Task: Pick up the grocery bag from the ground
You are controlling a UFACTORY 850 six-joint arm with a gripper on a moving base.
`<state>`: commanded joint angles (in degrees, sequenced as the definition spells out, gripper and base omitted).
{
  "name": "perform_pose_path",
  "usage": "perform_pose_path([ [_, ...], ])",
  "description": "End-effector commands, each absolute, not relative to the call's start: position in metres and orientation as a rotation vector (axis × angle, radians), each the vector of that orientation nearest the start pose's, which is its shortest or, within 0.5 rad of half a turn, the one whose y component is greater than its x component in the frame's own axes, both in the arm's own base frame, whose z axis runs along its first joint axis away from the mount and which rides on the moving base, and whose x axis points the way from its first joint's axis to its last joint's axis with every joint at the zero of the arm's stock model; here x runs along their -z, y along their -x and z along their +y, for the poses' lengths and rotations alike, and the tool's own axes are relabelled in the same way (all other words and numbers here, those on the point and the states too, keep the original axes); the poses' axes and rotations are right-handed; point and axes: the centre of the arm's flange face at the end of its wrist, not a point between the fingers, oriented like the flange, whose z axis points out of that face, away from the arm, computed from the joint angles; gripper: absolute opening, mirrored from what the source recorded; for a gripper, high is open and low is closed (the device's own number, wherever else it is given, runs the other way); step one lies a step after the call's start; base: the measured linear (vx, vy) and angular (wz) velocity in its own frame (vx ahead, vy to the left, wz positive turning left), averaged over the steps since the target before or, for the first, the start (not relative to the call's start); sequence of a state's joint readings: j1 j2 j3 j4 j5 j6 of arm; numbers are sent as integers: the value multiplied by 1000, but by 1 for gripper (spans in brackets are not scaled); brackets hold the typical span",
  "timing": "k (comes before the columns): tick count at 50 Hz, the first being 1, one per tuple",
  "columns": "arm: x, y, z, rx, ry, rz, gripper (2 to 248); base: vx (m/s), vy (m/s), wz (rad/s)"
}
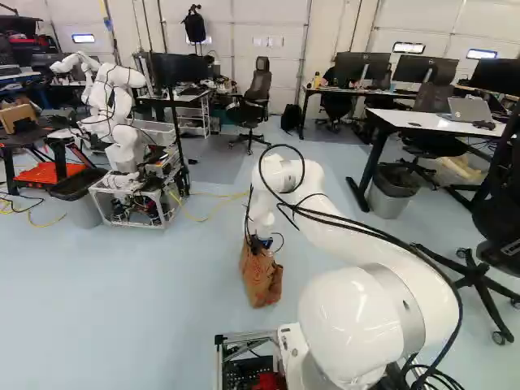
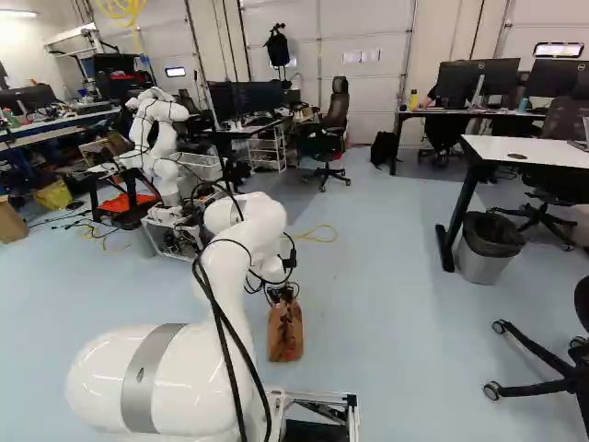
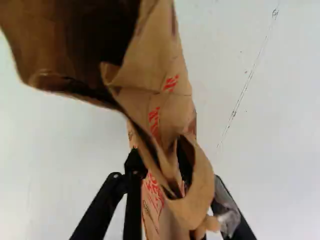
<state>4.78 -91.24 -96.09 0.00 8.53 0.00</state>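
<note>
In the left base view the gripper (image 1: 260, 242) points down at the top of the brown paper grocery bag (image 1: 262, 280), which stands on the floor. The right base view shows the bag (image 2: 285, 333) upright below the wrist. Seen from the wrist, the gripper (image 3: 175, 174) has its fingers on opposite sides of the bag's crumpled upper paper (image 3: 167, 107), shut on it. A folded flap partly covers the finger on one side. Part of the bag's mouth gapes open ahead of the fingers.
Another robot (image 1: 122, 146) stands on a wheeled frame beside a grey bin (image 1: 80, 199). A trash can (image 2: 486, 249) stands by the white desk (image 2: 529, 152). An office chair's wheeled base (image 1: 479, 284) is near the arm's right side.
</note>
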Motion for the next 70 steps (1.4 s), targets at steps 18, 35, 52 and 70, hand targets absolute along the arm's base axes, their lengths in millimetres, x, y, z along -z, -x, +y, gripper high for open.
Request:
perform_pose_path([
  [18, 131, -594, 50, 365, 3108, -130, 19, 0, 0, 0],
  [35, 106, -590, 50, 355, 3109, -131, 19, 0, 0, 0],
  [52, 80, -582, 50, 340, 3111, -134, 19, 0, 0, 0],
  [70, 52, -572, 50, 329, 3112, -136, 19, 0, 0, 0],
])
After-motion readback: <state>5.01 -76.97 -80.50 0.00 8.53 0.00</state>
